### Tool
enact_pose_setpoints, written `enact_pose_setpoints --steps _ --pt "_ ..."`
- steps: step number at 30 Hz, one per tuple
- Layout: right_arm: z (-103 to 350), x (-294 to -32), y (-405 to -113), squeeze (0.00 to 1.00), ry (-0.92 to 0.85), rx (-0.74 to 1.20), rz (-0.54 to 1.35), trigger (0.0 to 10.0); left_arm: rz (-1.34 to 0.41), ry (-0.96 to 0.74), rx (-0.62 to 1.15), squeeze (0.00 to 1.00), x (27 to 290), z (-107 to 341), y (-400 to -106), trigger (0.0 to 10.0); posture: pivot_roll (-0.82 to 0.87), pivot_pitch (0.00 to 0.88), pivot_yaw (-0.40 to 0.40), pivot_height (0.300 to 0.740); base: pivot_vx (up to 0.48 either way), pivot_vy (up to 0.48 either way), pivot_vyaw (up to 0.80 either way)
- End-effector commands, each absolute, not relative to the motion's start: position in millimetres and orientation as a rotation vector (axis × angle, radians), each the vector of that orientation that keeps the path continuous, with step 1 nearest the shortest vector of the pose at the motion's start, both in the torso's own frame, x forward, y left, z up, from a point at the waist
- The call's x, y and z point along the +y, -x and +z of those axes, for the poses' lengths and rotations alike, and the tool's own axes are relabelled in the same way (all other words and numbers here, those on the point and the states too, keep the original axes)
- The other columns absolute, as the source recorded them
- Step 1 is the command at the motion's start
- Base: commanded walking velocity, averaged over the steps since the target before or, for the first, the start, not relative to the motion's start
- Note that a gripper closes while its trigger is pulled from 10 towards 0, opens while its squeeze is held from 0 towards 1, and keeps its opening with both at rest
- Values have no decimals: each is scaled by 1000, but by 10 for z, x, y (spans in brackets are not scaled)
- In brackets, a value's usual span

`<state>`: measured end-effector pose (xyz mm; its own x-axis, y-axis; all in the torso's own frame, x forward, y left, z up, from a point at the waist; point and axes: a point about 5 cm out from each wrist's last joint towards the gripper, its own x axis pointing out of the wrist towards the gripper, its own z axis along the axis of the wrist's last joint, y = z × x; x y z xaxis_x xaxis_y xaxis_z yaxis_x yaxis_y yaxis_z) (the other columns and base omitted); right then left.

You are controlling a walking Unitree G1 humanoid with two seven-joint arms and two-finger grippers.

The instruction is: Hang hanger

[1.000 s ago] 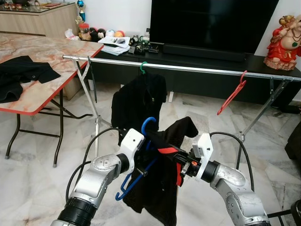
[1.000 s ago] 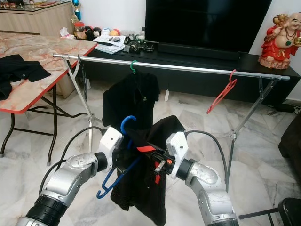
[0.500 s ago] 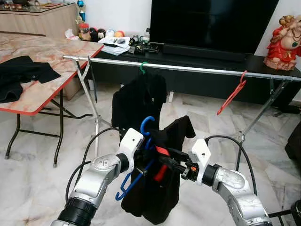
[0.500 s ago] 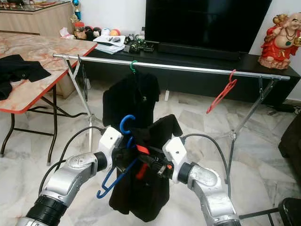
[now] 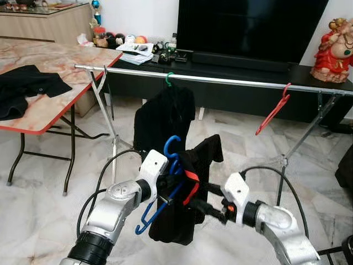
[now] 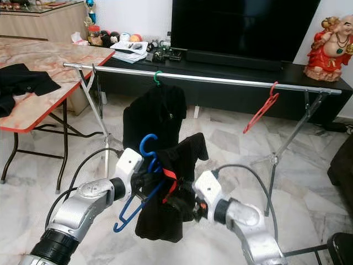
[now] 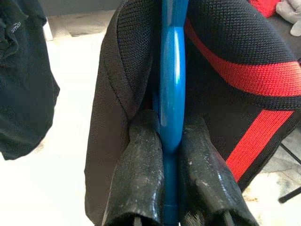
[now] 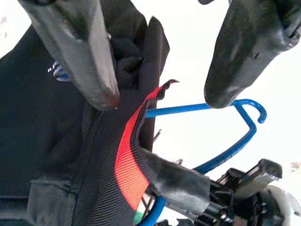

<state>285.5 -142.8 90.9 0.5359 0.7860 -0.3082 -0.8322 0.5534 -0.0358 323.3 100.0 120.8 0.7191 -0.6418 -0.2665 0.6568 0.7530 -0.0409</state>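
My left gripper is shut on a blue plastic hanger, squeezing its bar between both fingers. A black garment with a red stripe is draped over that hanger and hangs down between my arms. My right gripper sits just to the right of the garment at its lower edge, open, its two fingers spread wide with the cloth beyond them. The silver clothes rail runs across in front of me, above and beyond the hanger.
On the rail hang a black shirt on a green hanger and a bare red hanger. A marble-top table with black clothing stands at left. A black TV cabinet runs behind the rail.
My right gripper has let go of the garment's red-striped part and dropped back lower. The cloth, stretched to the right before, now hangs straight down from the blue hanger.
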Motion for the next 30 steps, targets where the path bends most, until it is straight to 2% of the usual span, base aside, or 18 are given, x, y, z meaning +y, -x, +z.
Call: enact_pose_setpoints --steps 1,5,7,8,9,11,12,14,17,20,24,30 --pt "937 -1443 -2804 1000 237 275 1004 10000 -722 -51 228 0 977 1292 -3267 10000 110 0 -76 740 0 0 0" --pt "929 -1545 -2657 1000 343 326 1067 10000 -717 -49 227 0 990 1290 -3269 10000 106 0 -78 740 0 0 0" --pt "943 -1616 -2673 1000 402 326 1027 10000 -716 -52 230 0 1005 1278 -3267 10000 101 0 -80 740 0 0 0" --pt "966 -1682 -2725 302 432 320 965 10000 -718 -58 233 0 1018 1268 -3262 10000 101 0 -80 740 0 0 0" --pt "999 -1747 -2777 8 450 313 904 10000 -721 -62 236 0 1031 1259 -3258 10000 101 0 -80 740 0 0 0" --pt "1149 -1921 -2934 0 467 260 742 10000 -737 -79 246 0 1069 1234 -3238 10000 94 0 -82 740 0 0 0" --pt "1149 -1921 -2934 0 467 260 742 10000 -737 -79 246 0 1069 1234 -3238 10000 94 0 -82 740 0 0 0" --pt "1310 -2053 -3062 0 496 196 628 10000 -779 -120 256 0 1102 1203 -3201 10000 91 0 -81 740 0 0 0" --pt "1406 -2107 -3136 0 496 169 596 10000 -827 -153 263 0 1122 1180 -3158 10000 90 0 -81 740 0 0 0" --pt "1578 -2036 -3198 0 470 99 709 10000 -948 -235 281 0 1148 1127 -3041 10000 89 0 -80 740 0 0 0" --pt "1584 -1949 -3139 0 513 153 991 10000 -1030 -282 300 0 1172 1124 -2983 10000 90 0 -79 740 0 0 0" --pt "1528 -2009 -3140 0 590 241 1150 10000 -1100 -324 310 0 1166 1125 -2944 10000 96 0 -85 740 0 0 0"
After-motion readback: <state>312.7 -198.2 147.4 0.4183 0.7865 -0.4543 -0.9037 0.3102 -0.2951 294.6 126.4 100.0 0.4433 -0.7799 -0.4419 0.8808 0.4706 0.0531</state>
